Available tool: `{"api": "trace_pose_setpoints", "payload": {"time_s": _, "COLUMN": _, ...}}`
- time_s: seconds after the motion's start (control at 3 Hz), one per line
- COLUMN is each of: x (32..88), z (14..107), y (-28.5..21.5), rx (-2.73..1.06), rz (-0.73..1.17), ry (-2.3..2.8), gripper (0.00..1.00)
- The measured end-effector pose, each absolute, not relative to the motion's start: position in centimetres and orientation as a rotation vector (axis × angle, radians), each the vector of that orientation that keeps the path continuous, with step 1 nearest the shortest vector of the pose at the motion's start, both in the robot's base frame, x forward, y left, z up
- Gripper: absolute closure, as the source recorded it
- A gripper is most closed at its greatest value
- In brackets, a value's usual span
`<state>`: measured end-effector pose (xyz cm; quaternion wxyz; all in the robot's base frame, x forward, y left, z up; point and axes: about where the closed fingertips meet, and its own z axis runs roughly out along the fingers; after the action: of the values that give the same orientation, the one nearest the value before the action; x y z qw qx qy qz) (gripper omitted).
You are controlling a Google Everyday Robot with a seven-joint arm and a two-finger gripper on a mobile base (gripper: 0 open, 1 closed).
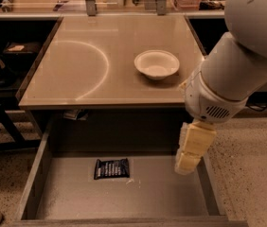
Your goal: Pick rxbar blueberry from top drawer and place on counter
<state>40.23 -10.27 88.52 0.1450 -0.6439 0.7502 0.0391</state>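
The rxbar blueberry (111, 168), a flat dark bar with white lettering, lies on the speckled grey floor of the open top drawer (148, 193), left of the middle. My gripper (187, 163) hangs pale yellow from the big white arm (228, 74), over the right part of the drawer. It is to the right of the bar and apart from it, and it holds nothing that I can see. The tan counter (76, 74) with its pale arc mark is above the drawer.
A white bowl (156, 64) sits on the counter's right half, just behind the arm. The drawer's low side walls (33, 176) bound the floor. Dark shelving and metal legs (1, 122) stand left; speckled floor lies right (252, 169).
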Motion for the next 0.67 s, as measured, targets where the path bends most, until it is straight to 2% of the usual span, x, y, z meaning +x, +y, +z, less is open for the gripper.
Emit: {"api": "trace_pose_setpoints", "payload": {"time_s": 0.67, "x": 40.7, "z": 79.0, "y": -3.2, "rx": -1.922, "rz": 0.247, "ry": 2.127, "gripper": 0.00}}
